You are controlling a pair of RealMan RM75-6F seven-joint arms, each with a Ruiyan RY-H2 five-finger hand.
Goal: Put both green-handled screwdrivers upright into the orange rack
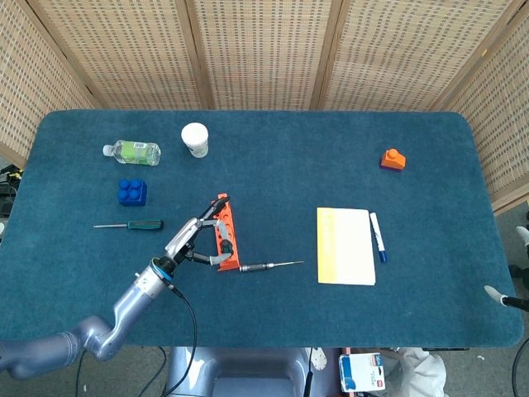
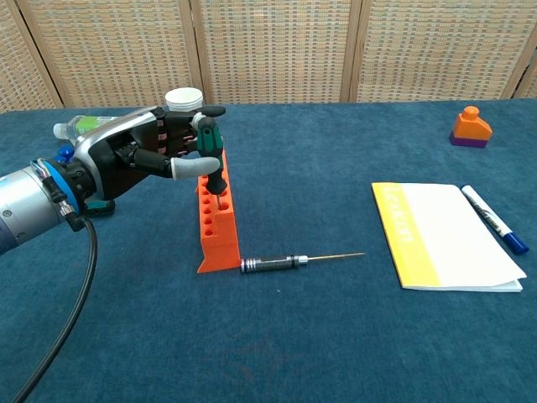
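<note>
Orange rack [image 2: 216, 220], green-handled screwdriver [image 2: 211, 149] — teal table cloth [image 1: 273, 157], yellow-and-white notebook [image 2: 442, 235], blue block [image 1: 132, 192].
</note>
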